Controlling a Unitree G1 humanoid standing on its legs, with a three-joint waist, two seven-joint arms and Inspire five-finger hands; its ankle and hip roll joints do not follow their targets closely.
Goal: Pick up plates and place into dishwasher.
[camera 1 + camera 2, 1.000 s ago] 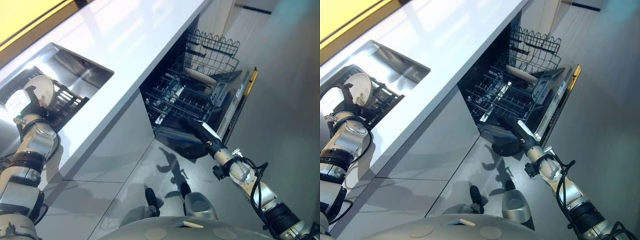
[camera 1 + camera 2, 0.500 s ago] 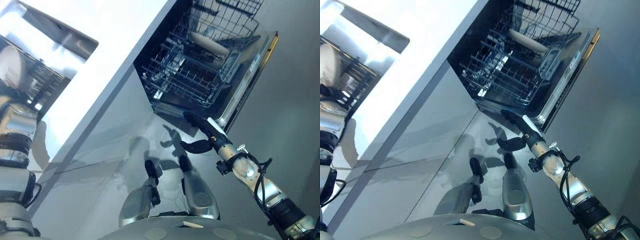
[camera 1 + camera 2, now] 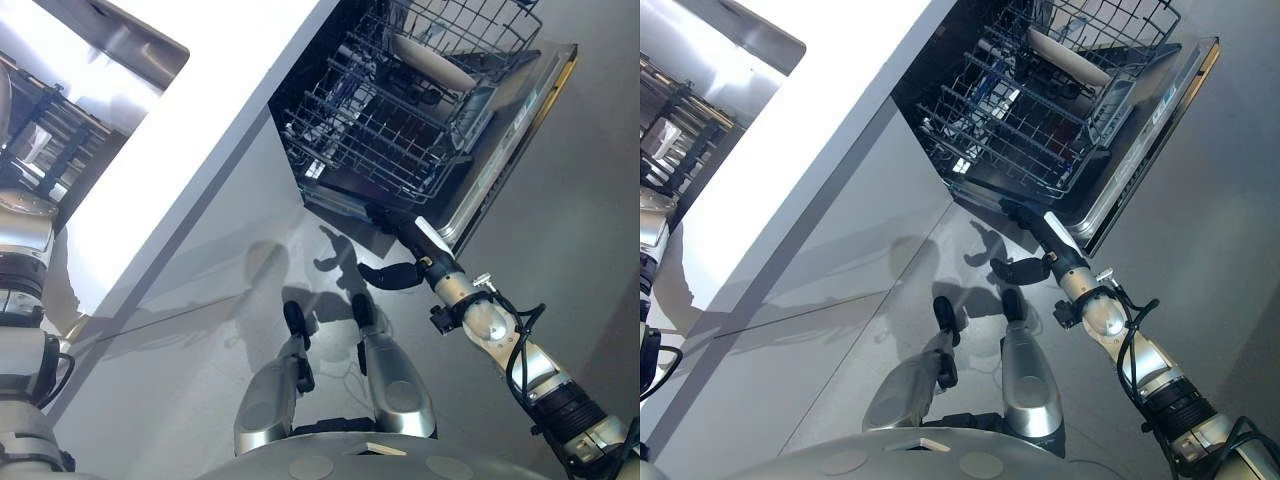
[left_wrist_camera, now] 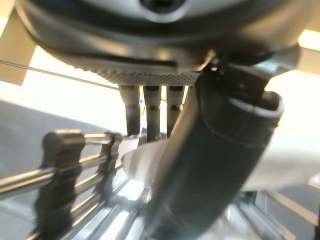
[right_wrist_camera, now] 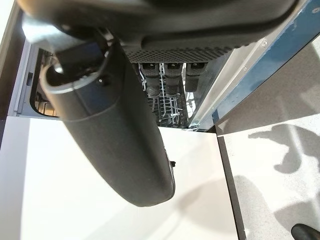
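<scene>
My left hand (image 4: 215, 165) is in the black dish rack (image 3: 50, 150) beside the sink; its thumb and fingers are closing on the rim of a white plate (image 4: 300, 170) that stands among the rack bars (image 4: 60, 165). The dishwasher (image 3: 520, 130) stands open with its wire rack (image 3: 370, 130) pulled out, and a pale plate (image 3: 432, 62) lies in the rack's far part. My right hand (image 3: 410, 250) hovers just before the door's lower front edge, open, fingers straight, thumb spread, holding nothing. In the right wrist view the fingers (image 5: 167, 75) point at the wire rack.
A white countertop (image 3: 200, 130) runs from the steel sink (image 3: 110, 40) to the dishwasher, with grey cabinet fronts (image 3: 200, 300) below it. Grey floor (image 3: 580, 250) lies open to the right of the door.
The camera has tipped downward, shifting the whole picture. My right hand has stayed near the door's front edge with its thumb spread. The left hand stays at the plate.
</scene>
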